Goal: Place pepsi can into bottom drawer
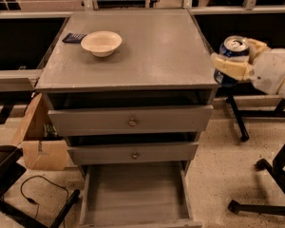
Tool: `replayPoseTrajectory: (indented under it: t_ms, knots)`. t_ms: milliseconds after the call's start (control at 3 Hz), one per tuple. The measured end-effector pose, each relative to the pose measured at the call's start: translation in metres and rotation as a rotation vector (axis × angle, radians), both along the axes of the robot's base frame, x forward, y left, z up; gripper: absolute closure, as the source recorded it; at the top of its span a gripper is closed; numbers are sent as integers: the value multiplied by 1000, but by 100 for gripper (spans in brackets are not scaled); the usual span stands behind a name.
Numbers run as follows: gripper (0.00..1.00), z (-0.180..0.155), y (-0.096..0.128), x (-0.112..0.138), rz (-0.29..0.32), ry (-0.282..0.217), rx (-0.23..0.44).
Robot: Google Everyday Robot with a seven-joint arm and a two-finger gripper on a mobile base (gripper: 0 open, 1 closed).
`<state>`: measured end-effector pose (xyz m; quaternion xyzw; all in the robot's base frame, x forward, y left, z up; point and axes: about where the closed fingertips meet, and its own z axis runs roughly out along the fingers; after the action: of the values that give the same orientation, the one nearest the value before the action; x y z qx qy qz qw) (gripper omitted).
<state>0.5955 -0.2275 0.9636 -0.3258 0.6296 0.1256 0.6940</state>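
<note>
Round cream bowl (101, 42) sits back-left on the flat grey cabinet top (152, 56), a small flat dark object (74, 37) just beside it. Brown cardboard box (38, 139) stands left of the cabinet. Gripper (231, 63) hangs off its right edge.

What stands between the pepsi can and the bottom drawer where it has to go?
The two knobbed upper drawers. The gripper holds the pepsi can right of the cabinet top. The bottom drawer is pulled out, its floor bare; the two upper drawers cover only its rear.

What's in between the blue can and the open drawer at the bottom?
The two knobbed upper drawers, seen in the camera view. The end effector holds the can off the cabinet's right edge, high above the bottom drawer.
</note>
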Motion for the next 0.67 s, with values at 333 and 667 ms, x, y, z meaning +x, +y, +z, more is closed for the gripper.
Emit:
replayPoseTrajectory:
  t_ms: [333, 667]
  knots:
    - [100, -42, 44, -74, 105, 1, 11]
    - [100, -101, 64, -109, 228, 45, 65]
